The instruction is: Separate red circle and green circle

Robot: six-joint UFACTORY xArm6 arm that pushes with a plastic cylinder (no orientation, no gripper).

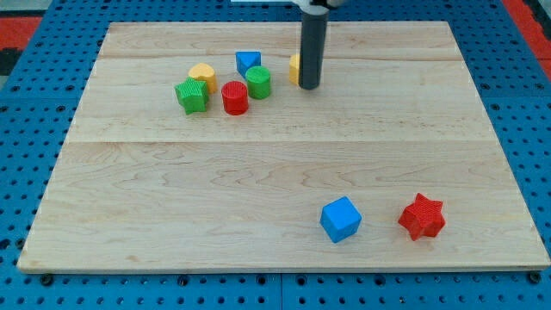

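The red circle (234,97) sits at the view's upper left, touching or nearly touching the green circle (258,82) just up and to its right. My tip (309,86) rests on the board to the right of the green circle, about a block's width away from it. The rod stands in front of a yellow block (294,68), hiding most of it.
A green star (192,95) and a yellow block (202,76) lie left of the red circle. A blue block (248,62) sits above the green circle. A blue cube (341,219) and a red star (422,216) lie at the lower right. The wooden board (275,172) rests on a blue pegboard.
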